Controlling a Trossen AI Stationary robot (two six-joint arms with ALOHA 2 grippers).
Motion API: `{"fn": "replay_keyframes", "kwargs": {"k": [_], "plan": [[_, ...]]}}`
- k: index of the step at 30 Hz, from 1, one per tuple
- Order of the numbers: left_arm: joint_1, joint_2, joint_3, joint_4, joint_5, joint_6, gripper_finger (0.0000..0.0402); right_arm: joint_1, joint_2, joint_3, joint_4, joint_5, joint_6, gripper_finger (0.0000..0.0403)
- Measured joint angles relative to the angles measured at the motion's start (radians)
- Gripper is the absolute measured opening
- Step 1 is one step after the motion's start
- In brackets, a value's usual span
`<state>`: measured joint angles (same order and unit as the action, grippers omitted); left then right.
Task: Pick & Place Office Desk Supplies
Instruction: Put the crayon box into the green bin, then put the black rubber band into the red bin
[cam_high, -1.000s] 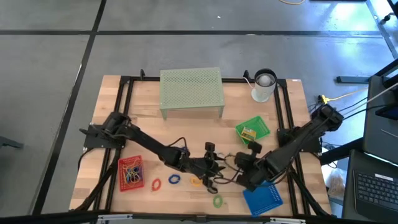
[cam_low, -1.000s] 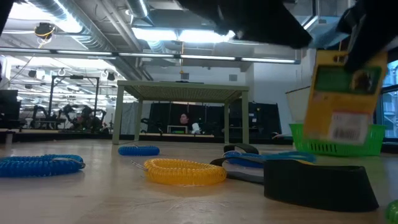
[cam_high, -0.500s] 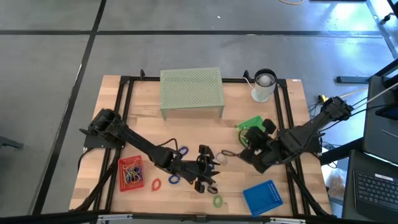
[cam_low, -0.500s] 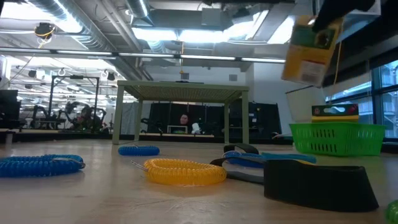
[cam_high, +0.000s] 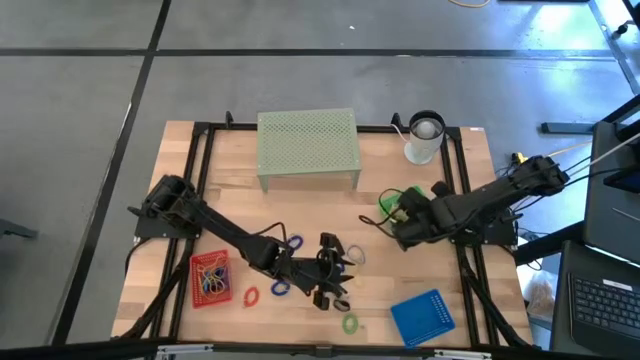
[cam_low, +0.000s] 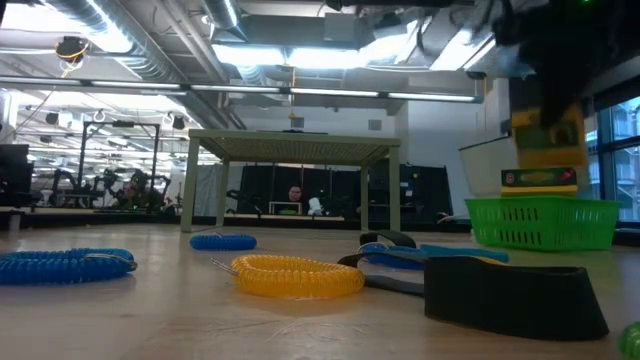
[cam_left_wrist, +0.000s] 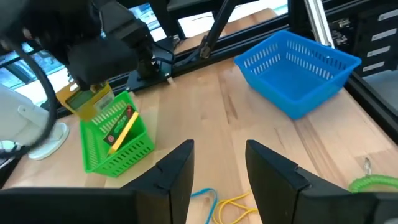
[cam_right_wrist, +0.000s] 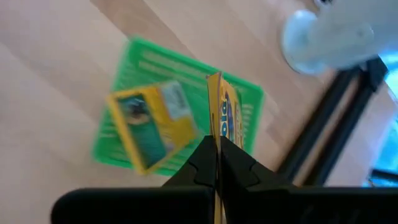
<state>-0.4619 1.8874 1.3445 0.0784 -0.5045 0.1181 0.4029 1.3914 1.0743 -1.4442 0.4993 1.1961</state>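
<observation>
High view: my right claw (cam_high: 398, 212) hangs over the green tray (cam_high: 415, 199) near the counter's right edge, clamped on a yellow box (cam_high: 400, 210); a second yellow box already lies in that tray. My left claw (cam_high: 333, 285) hangs well above the counter (cam_high: 180, 170) near the front middle, over loose coil rings, with a blue ring (cam_high: 281, 288), a red ring (cam_high: 250, 297) and a green ring (cam_high: 349, 323) close by. Red tray (cam_high: 210, 279) holds more coils; blue tray (cam_high: 422, 318) sits front right. Low view: the held box (cam_low: 545, 135) hangs just above the green tray (cam_low: 545, 222), thin flat card, glossy print. A yellow coil (cam_low: 298, 275) and blue coils (cam_low: 62, 266) lie on the wood, springy plastic. Left wrist view: my left fingers (cam_left_wrist: 177, 174) stand apart, nothing between them; yellow and blue strands lie just past the tips. Right wrist view: right fingers (cam_right_wrist: 205, 163) pinch the box (cam_right_wrist: 219, 121) edge-on, over the tray and the box lying in it (cam_right_wrist: 149, 124). Judgement: placing step for box two. Next calls for a short drop, then opening over the slotted tray so the card lands flat, not propped on the rim.
</observation>
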Motion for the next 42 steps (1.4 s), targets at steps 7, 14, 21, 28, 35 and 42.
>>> {"fn": "replay_keyframes", "kwargs": {"k": [7,14,21,28,35,42], "plan": [[-0.004,0.0,0.0,0.0,0.001,0.0,0.0138,-0.035,0.0,-0.039,0.04,-0.002,0.0,0.0006],[-0.01,0.001,0.0,0.008,0.001,0.0,0.0141,-0.071,0.0,-0.039,0.155,-0.004,-0.08,0.0006],[-0.02,0.001,-0.001,0.007,0.0,0.0,0.0137,-0.101,0.0,-0.039,0.23,-0.022,-0.11,0.0006],[-0.034,0.001,-0.001,0.007,0.0,0.024,0.0141,-0.126,0.0,-0.039,0.229,-0.021,-0.105,0.0051],[-0.043,0.001,-0.001,0.007,-0.056,0.034,0.0141,-0.132,0.0,-0.039,0.228,-0.02,-0.131,0.0149],[-0.054,0.001,-0.001,-0.002,-0.08,0.025,0.0141,-0.119,0.0,0.026,0.231,-0.118,-0.108,0.0195]]}}
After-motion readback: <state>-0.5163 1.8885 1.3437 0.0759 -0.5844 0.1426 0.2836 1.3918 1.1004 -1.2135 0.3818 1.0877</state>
